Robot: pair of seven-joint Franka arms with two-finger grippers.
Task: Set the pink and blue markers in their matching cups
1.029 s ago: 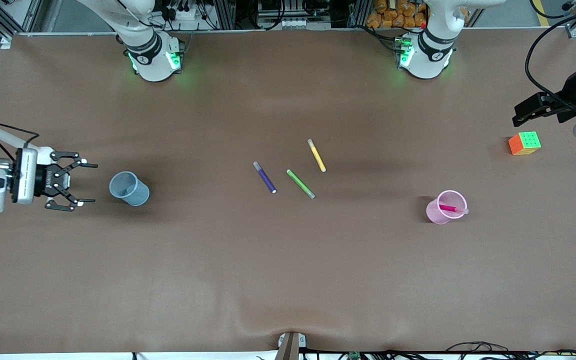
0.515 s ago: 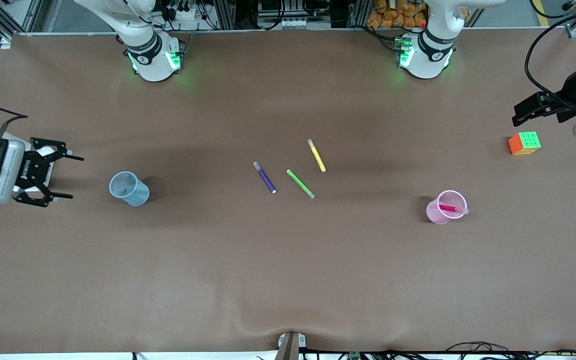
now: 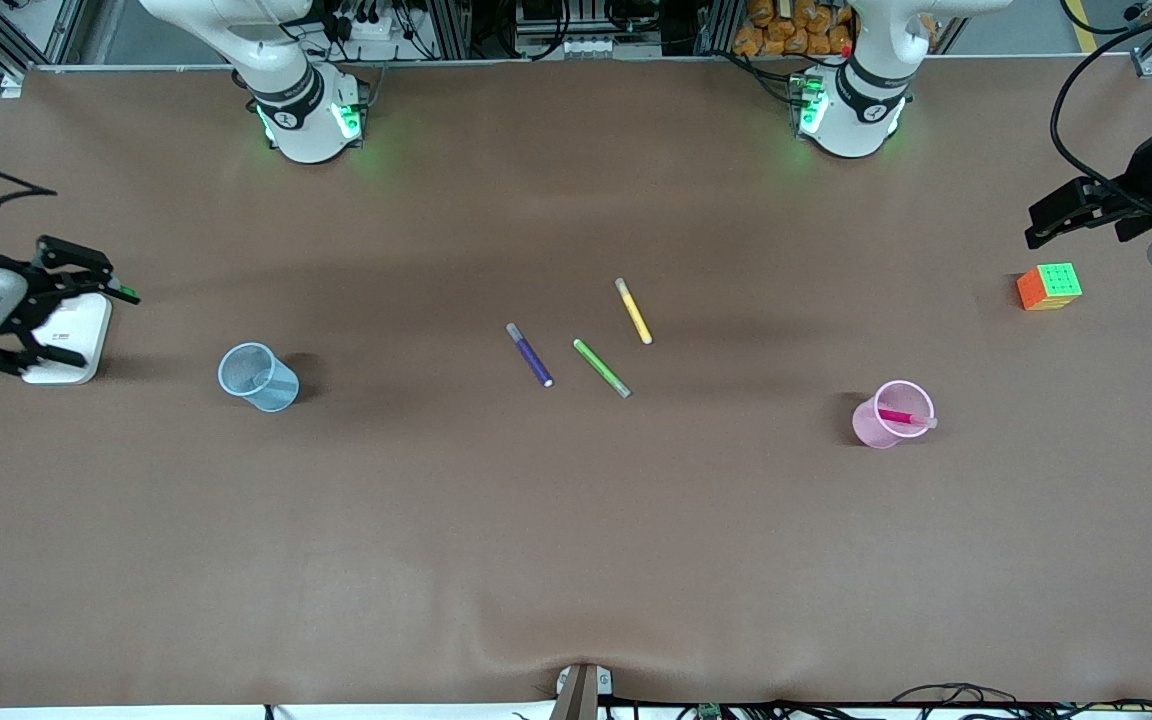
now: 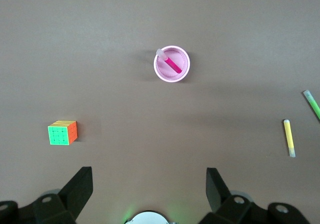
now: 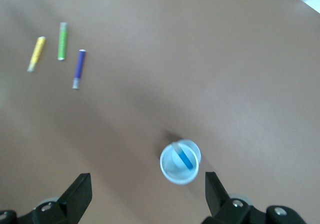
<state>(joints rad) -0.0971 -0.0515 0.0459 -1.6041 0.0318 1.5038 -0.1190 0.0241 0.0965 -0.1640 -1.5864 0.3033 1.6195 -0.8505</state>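
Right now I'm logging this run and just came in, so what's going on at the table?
Nothing is being handled. The pink marker stands in the pink cup, and the right wrist view shows the blue marker in the blue cup. The right tool hangs open at the right arm's end of the table, the left tool open at the other end, near a colour cube. Purple, green and yellow markers lie mid-table.

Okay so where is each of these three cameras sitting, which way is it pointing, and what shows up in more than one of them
Front view: high across the table, facing both bases; right gripper and left gripper wait at the table's ends.
Left wrist view: looks down on the pink cup holding the pink marker; its own open fingers show.
Right wrist view: looks down on the blue cup holding the blue marker; its open fingers show.
Shared: the yellow marker appears in all three.
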